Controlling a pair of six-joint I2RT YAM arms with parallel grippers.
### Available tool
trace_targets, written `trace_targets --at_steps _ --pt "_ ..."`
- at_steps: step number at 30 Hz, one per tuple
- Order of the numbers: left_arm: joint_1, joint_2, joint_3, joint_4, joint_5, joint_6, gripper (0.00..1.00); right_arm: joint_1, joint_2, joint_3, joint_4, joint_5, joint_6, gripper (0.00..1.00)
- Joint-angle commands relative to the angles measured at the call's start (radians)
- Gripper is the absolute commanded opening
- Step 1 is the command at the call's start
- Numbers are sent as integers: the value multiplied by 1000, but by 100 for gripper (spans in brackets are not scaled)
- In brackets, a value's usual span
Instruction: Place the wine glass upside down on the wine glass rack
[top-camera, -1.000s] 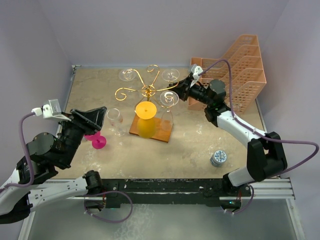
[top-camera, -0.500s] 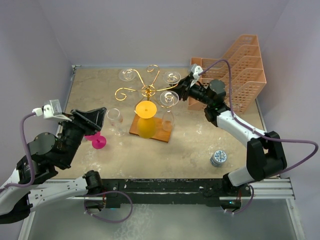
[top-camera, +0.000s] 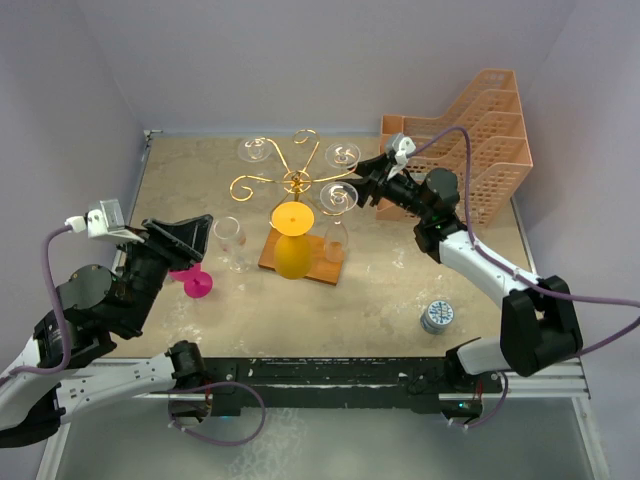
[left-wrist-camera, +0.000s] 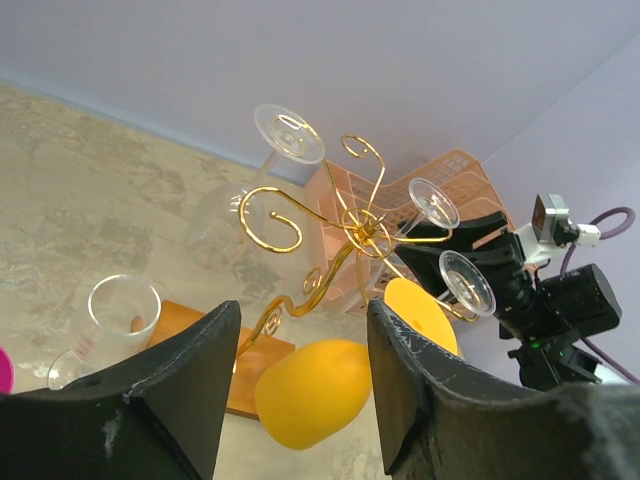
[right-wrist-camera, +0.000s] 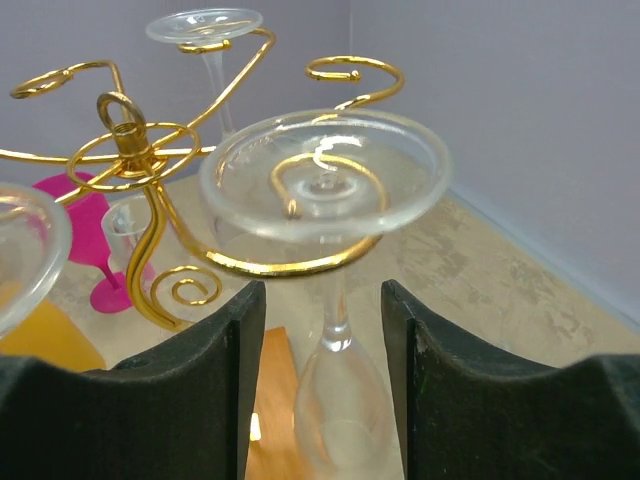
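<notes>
Wine glass (right-wrist-camera: 325, 175) inverted on rack (right-wrist-camera: 130, 150), right hand (right-wrist-camera: 322, 295) spread clear of stem

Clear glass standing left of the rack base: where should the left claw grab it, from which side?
Probably the bowl, from the left. The clear glass stands upright, rim up; the base and yellow glass crowd its right, while the open left claw sits on its left. Gripping the bowl leaves stem and foot free to hang on the rack.
</notes>
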Motion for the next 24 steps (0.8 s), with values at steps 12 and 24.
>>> trace_targets --at_steps 12,24 --pt "-2 98 -16 -70 -26 -100 52 4 -285 -232 60 323 169 63" --pt "7 285 -69 -330 -166 -317 43 4 -569 -231 -246 651 340 62"
